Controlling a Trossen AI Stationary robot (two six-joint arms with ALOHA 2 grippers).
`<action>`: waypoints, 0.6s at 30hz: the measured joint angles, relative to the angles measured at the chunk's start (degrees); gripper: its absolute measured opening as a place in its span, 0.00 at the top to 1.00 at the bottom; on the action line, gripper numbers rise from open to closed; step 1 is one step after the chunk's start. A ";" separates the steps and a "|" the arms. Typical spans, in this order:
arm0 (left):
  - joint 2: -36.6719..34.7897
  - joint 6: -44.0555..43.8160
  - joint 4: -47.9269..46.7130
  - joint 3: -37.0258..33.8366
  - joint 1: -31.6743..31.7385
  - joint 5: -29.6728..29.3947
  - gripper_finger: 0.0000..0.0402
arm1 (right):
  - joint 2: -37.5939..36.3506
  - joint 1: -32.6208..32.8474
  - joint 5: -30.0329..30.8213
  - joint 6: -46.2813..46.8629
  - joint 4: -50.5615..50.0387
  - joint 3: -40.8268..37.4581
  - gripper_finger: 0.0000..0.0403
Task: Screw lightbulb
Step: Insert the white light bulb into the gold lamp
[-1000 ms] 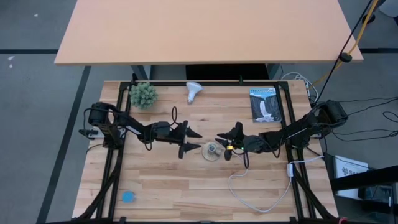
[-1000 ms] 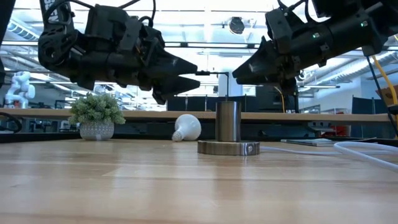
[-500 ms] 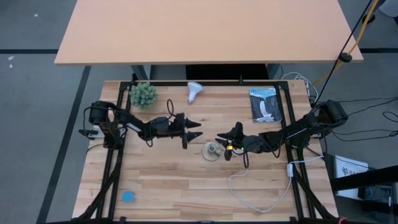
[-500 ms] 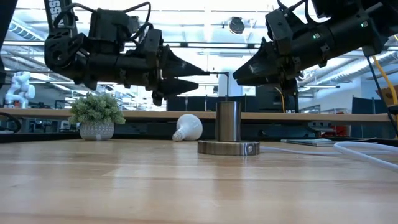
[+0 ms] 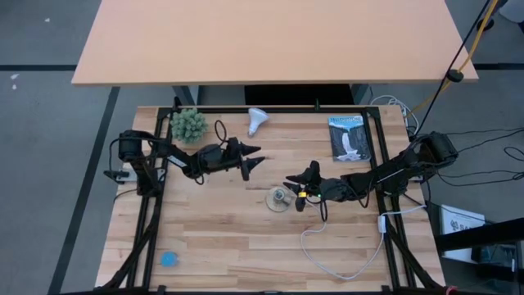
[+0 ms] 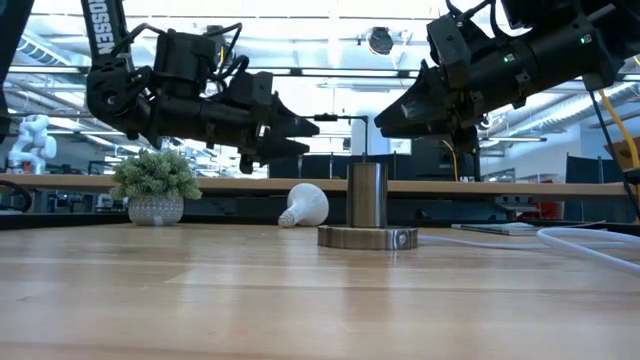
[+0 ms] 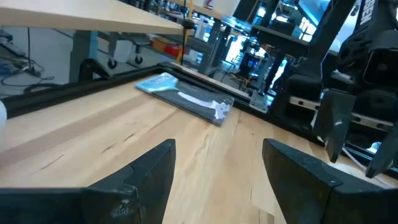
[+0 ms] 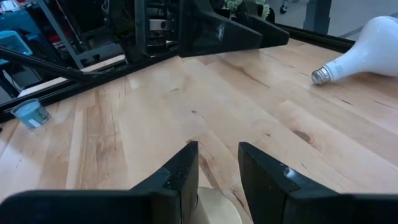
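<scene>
The white lightbulb (image 5: 256, 120) lies on its side on the table near the far edge, its globe and screw base (image 8: 321, 75) both resting on the wood. The round socket disc (image 5: 279, 199) with its upright metal post (image 6: 367, 195) stands mid-table. My left gripper (image 5: 254, 161) hangs level above the table, left of the socket and nearer than the bulb, open, with only bare wood between its fingers (image 7: 149, 171). My right gripper (image 5: 292, 182) hovers just above and to the right of the socket, its fingers (image 8: 180, 171) a narrow gap apart around nothing.
A potted plant (image 5: 189, 124) stands at the far left, left of the bulb. A booklet (image 5: 349, 138) lies at the far right. A small blue cup (image 5: 169, 259) sits near the front left. The socket's white cord (image 5: 336, 262) loops toward the near right.
My left gripper has swung toward the table's far edge and the bulb, staying at the same height and turning its tips toward the far right. Its fingers stay equally wide apart.
</scene>
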 joint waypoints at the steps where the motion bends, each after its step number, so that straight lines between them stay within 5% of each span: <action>1: 0.00 -0.02 0.00 0.00 0.01 0.00 0.39 | 0.00 0.00 0.00 0.02 -0.02 0.00 0.73; 18: -0.02 -13.65 10.88 0.00 -0.12 0.71 0.39 | -0.02 0.11 0.00 3.12 -3.66 0.00 0.73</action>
